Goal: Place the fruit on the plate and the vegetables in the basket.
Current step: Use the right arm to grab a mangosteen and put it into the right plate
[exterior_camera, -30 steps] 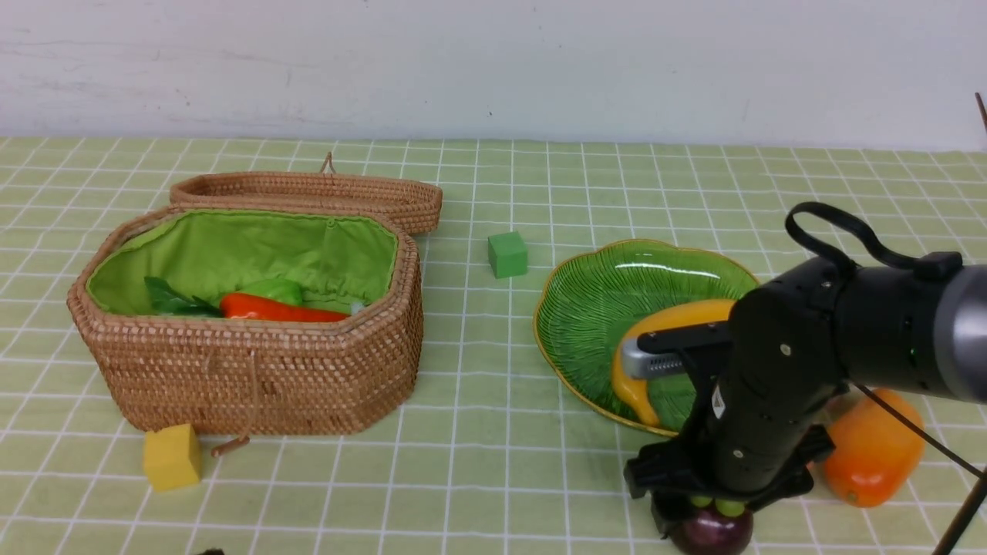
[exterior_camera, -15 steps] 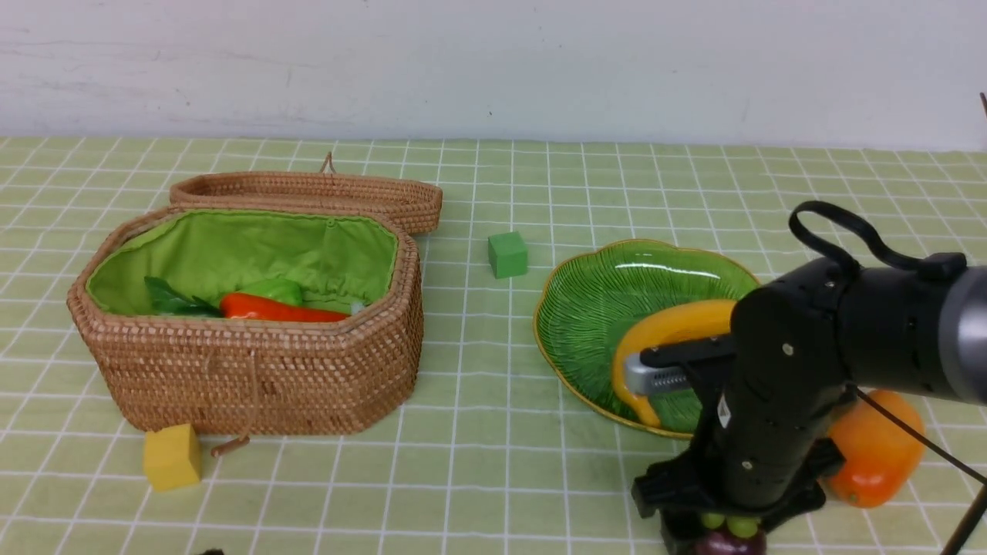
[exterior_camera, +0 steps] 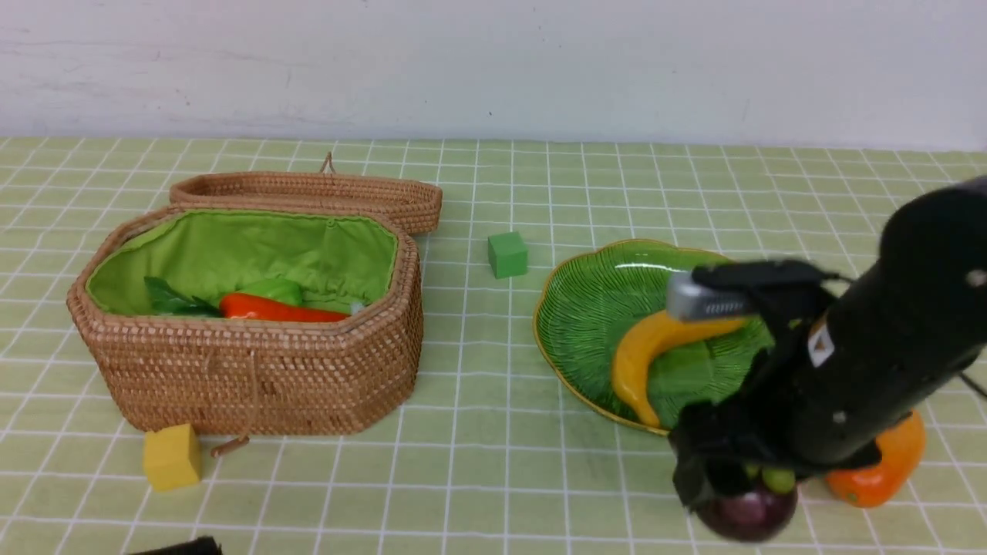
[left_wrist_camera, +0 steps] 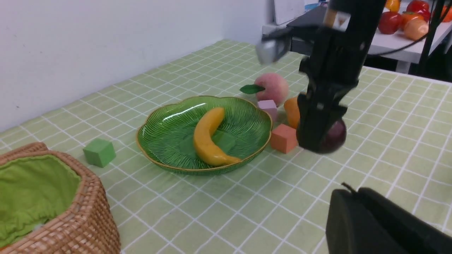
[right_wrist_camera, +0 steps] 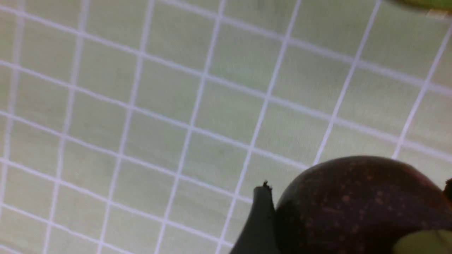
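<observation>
The peach point(left_wrist_camera: 273, 88), a pink cube point(left_wrist_camera: 267, 106) and an orange cube point(left_wrist_camera: 283, 137) beyond the plate point(left_wrist_camera: 166, 141) are shown only in the left wrist view; from the front they are hidden by the right arm point(exterior_camera: 887, 362). The pepper point(exterior_camera: 277, 310) and gourd point(exterior_camera: 274, 290) in the basket point(exterior_camera: 254, 378) are seen only from the front. The banana point(exterior_camera: 644, 354) lies on the plate. The right arm is bent down beside the plate, and the mangosteen point(exterior_camera: 752, 512) is clasped by the right fingers point(right_wrist_camera: 259, 222) next to the mango point(exterior_camera: 879, 470). The left fingers point(left_wrist_camera: 370, 222) are closed and empty.

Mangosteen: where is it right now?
The mangosteen is lower right in the front view, gripped in the right claw, by the leaf plate's near rim, beside the mango.
</observation>
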{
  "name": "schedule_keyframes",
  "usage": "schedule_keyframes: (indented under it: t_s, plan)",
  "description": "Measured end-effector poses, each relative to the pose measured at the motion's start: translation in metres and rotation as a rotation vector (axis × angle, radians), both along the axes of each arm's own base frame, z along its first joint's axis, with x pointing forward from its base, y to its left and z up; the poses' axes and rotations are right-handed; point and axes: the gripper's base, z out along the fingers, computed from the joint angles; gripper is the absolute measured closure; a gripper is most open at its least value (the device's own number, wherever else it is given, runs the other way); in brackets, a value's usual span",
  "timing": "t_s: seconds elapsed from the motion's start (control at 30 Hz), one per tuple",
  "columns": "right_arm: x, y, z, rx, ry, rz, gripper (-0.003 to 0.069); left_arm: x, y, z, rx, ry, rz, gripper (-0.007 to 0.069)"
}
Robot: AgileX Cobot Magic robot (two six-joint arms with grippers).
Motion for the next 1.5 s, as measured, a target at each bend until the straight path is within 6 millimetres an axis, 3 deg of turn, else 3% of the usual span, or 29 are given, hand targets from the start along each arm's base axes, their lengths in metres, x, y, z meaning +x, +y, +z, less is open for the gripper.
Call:
schedule_keyframes:
  t_s: [0.13,0.17,0.2,0.27,0.37,0.57,0.87,1.13,1.27,1.5]
  plan:
    - [0.011,0.003,0.022,0.021,-0.110,0.005,0.0072,0.004,0.003,0.002,0.009,-0.036,0.049,0.0622]
    - [0.021,0.005,0.033,0.043,-0.178,-0.004,0.0072,0.006,0.005,0.004,0.001,-0.057,0.082,0.0621]
    - [0.022,0.005,0.033,0.043,-0.180,-0.005,0.0072,0.006,0.006,0.004,-0.001,-0.060,0.085,0.0620]
    - [0.039,0.005,0.043,0.074,-0.243,-0.037,0.0072,0.009,0.009,0.008,-0.023,-0.091,0.137,0.0619]
    - [0.063,-0.001,0.043,0.084,-0.290,-0.089,0.0072,0.012,0.013,0.011,-0.047,-0.126,0.193,0.0617]
    - [0.113,-0.010,0.019,0.082,-0.364,-0.167,0.0072,0.014,0.015,0.013,-0.061,-0.143,0.223,0.0610]
    - [0.160,-0.009,-0.030,0.087,-0.499,-0.192,0.0072,0.013,0.014,0.013,-0.057,-0.138,0.214,0.0607]
    - [0.175,-0.005,-0.055,0.074,-0.544,-0.170,0.0063,0.013,0.013,0.012,-0.051,-0.129,0.199,0.0606]
    - [0.175,-0.005,-0.057,0.071,-0.545,-0.166,-0.0015,0.012,0.013,0.012,-0.049,-0.127,0.196,0.0604]
    - [0.173,-0.006,-0.055,0.048,-0.539,-0.149,-0.0005,0.012,0.013,0.012,-0.049,-0.127,0.196,0.0601]
